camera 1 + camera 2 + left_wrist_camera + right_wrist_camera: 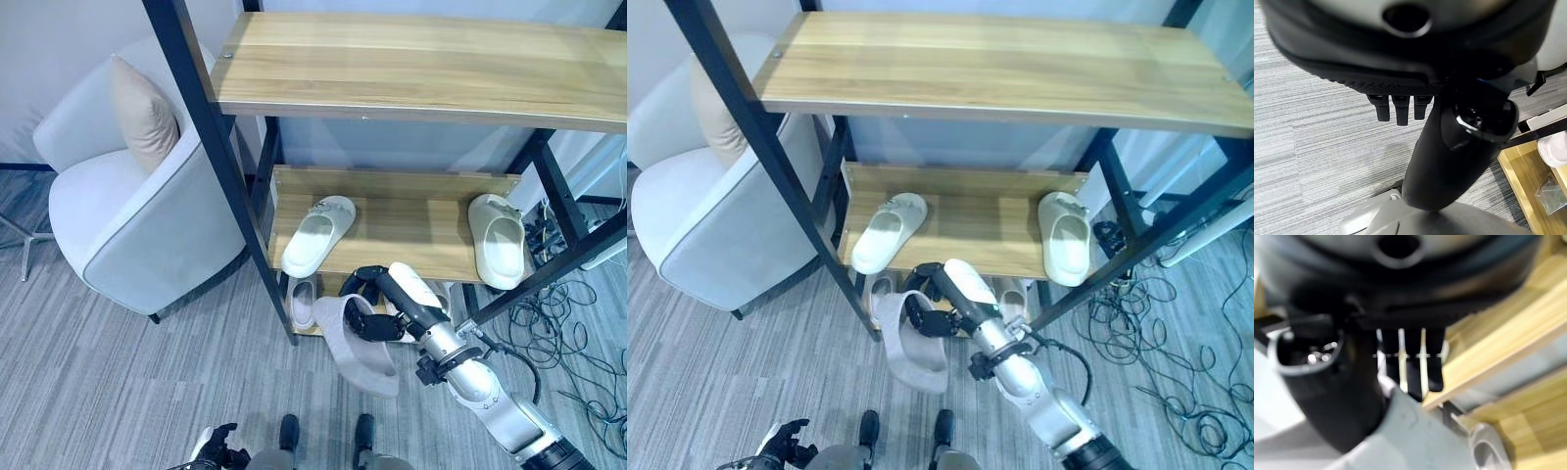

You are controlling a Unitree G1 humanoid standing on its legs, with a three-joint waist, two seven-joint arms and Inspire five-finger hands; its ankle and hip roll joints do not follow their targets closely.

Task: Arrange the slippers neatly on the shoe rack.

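Right hand curled round grey slipper at lower centre, held in front of rack; left hand relaxed.

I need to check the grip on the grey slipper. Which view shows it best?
The left eye view: the grey slipper hangs whole in the right robot hand, opening toward the camera. The right eye view matches. The right wrist view shows a close grey surface by the fingers.

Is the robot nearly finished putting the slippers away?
Partly. Two white slippers already lie on the middle shelf, one at its left and one at its right, far apart. The right hand is gripping a grey slipper in front of the rack. More slippers sit low by the bottom shelf, still to tidy.
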